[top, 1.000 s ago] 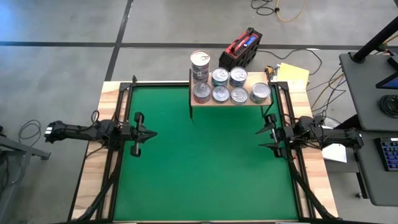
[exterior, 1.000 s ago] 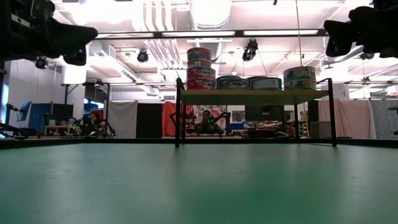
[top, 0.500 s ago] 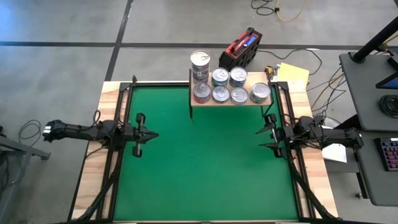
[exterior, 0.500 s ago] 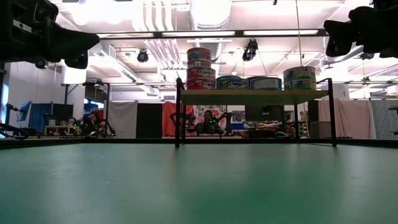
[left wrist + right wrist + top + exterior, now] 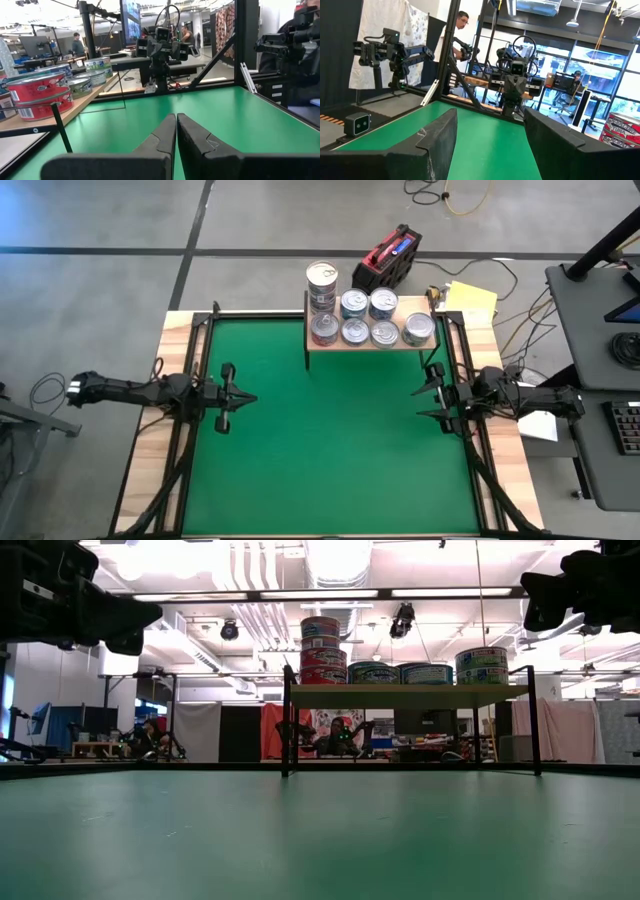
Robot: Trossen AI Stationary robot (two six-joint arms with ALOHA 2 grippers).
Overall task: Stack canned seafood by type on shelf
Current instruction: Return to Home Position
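At the far edge of the green mat [image 5: 330, 450], the shelf [image 5: 413, 303] carries all the canned seafood [image 5: 354, 331], and nothing on it has shifted over the last second. The tins sit in two rows across the board. The tallest stack [image 5: 322, 278] stands at the shelf's left rear corner, red and blue labels showing in the low view, and a two-high stack [image 5: 481, 666] is at the right end. No tin lies on the mat itself.

The left gripper [image 5: 247, 396] hangs over the mat's left side, well apart from the shelf, with its two fingers pressed together and nothing between them. It is the only thing that has changed. In the low view its tip now sits slightly lower than a second ago, and from above the arm has barely moved.

The right gripper [image 5: 420, 402] is over the mat's right edge, just where it was. Its fingers are about half open and empty, pointing inward across the mat toward the left arm.

A red case [image 5: 390, 255] lies on the floor behind the shelf.
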